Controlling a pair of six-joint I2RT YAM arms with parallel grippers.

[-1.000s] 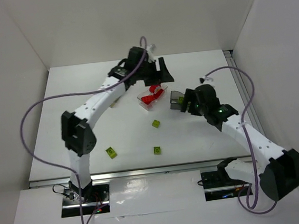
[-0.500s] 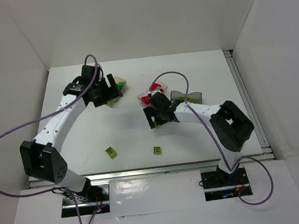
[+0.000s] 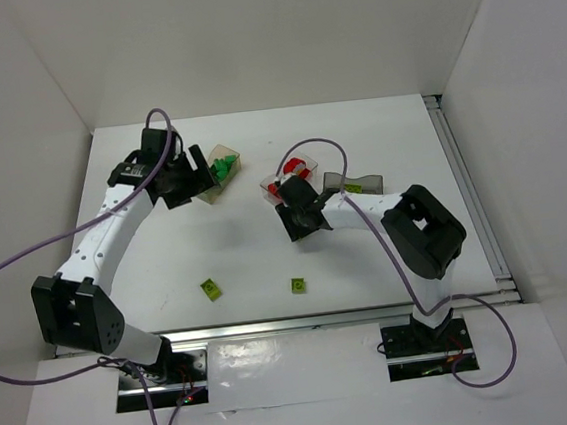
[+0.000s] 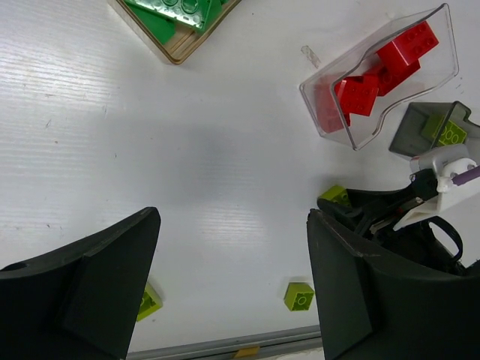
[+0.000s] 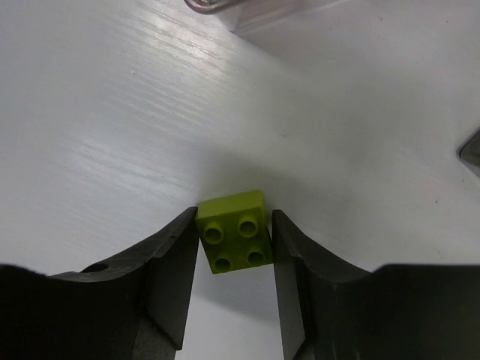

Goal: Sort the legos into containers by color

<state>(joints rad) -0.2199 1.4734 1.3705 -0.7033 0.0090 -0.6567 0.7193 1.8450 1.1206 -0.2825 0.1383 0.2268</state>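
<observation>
A yellow-green lego (image 5: 234, 240) lies studs-up on the white table, and my right gripper (image 5: 234, 247) is shut on it, one finger against each side. From above, that gripper (image 3: 300, 224) sits just in front of the clear tray (image 3: 269, 186) of red legos (image 3: 289, 170) and covers the brick. My left gripper (image 4: 229, 289) hangs open and empty over bare table, near the tan tray (image 3: 233, 157) holding green legos (image 4: 169, 11). The grey tray (image 3: 336, 180) holds a yellow-green lego (image 4: 448, 133). Two more yellow-green legos (image 3: 211, 289) (image 3: 298, 285) lie loose near the front.
A metal rail (image 3: 274, 326) runs along the table's front edge. White walls close in the left, back and right sides. Purple cables (image 3: 27, 257) loop off both arms.
My right gripper has come down from the grey tray to the loose yellow-green lego and shut on it. The left arm has swung from the clear tray to the tan one.
</observation>
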